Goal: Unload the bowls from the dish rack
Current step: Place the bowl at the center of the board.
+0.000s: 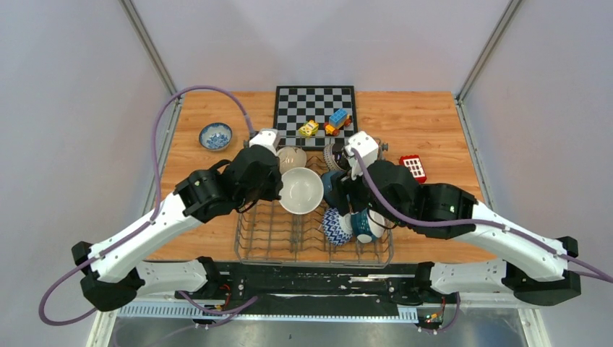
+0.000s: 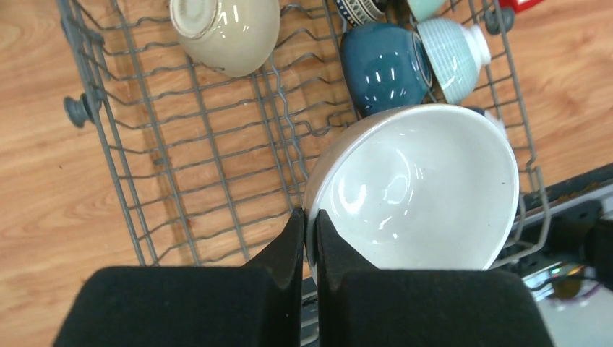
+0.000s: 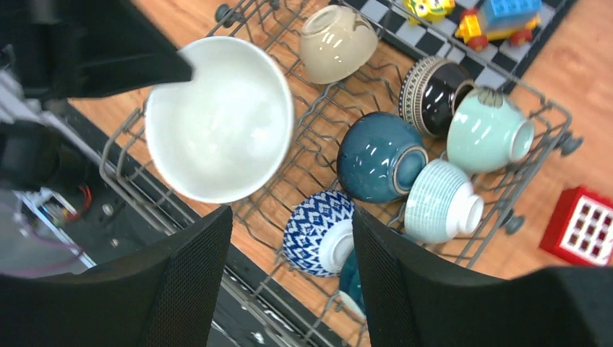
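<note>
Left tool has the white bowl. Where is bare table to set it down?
For the white bowl: bare wood lies far left, between the lone patterned bowl and the chessboard, and far right, between the chessboard and the table edge beyond the red block. Crowded: the dish rack's right half, packed with bowls.

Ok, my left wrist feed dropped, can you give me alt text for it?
The left gripper is shut on the rim of a white bowl, holding it over the grey wire dish rack. Behind it in the rack lie a cream bowl, a dark teal bowl and a pale mint ribbed bowl, on a wooden table.
</note>
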Controlling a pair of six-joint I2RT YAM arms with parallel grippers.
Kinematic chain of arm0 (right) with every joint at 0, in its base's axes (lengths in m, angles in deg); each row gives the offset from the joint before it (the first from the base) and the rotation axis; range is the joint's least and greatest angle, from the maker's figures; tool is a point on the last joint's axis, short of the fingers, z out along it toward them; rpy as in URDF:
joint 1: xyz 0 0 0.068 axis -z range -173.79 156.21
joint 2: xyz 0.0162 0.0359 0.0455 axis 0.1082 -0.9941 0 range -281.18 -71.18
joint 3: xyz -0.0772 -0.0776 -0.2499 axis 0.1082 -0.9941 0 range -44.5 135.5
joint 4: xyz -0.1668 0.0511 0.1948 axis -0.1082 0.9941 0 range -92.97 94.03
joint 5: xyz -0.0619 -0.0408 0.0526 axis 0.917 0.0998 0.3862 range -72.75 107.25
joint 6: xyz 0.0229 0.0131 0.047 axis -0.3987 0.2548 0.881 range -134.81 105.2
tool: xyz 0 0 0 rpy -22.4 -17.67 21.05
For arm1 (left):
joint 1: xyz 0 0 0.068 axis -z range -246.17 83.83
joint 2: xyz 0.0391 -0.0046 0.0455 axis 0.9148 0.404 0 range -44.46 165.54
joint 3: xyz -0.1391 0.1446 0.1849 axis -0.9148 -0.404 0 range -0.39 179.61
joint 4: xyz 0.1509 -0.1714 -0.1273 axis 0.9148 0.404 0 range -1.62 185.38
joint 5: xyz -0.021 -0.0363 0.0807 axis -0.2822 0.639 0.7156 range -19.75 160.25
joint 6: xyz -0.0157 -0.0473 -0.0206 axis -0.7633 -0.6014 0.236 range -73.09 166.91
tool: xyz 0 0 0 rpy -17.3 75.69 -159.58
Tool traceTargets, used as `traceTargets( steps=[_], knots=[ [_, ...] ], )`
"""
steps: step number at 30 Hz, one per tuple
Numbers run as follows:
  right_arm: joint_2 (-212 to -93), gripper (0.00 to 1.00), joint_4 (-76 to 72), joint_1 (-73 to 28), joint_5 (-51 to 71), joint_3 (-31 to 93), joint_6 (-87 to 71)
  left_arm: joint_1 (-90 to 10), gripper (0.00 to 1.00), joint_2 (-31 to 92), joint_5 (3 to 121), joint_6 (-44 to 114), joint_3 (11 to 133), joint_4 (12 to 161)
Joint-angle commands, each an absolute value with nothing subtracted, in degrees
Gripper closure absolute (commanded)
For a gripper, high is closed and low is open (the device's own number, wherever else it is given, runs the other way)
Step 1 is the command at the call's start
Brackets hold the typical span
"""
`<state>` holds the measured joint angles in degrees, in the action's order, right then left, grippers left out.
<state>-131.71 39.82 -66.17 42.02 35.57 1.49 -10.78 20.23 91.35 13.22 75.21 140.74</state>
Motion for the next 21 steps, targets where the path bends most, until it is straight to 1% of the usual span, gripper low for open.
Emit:
traceTargets(
  steps=[1, 4, 10, 15, 21],
  knots=[
    [-132.0, 0.35, 38.1, -60.9, 42.0, 33.2, 17.2, -10.8, 1.0, 15.8, 96.4, 1.1, 71.9, 134.6],
    [-133.4, 0.37, 35.0, -58.4, 38.8, 32.2, 19.7, -10.8, 1.0, 15.0, 97.3, -3.4, 70.8, 135.3],
    [-138.3, 0.38, 33.0, -57.6, 36.4, 33.4, 20.9, -10.8, 1.0, 15.5, 99.4, -10.6, 71.3, 139.6],
    [-142.2, 0.39, 32.7, -56.3, 35.6, 34.2, 21.2, -10.8, 1.0, 14.5, 102.0, -13.6, 71.1, 141.5],
    [-145.4, 0.43, 32.4, -55.6, 35.0, 35.0, 21.6, -10.8, 1.0, 14.9, 104.2, -15.9, 71.4, 145.0]
  ],
)
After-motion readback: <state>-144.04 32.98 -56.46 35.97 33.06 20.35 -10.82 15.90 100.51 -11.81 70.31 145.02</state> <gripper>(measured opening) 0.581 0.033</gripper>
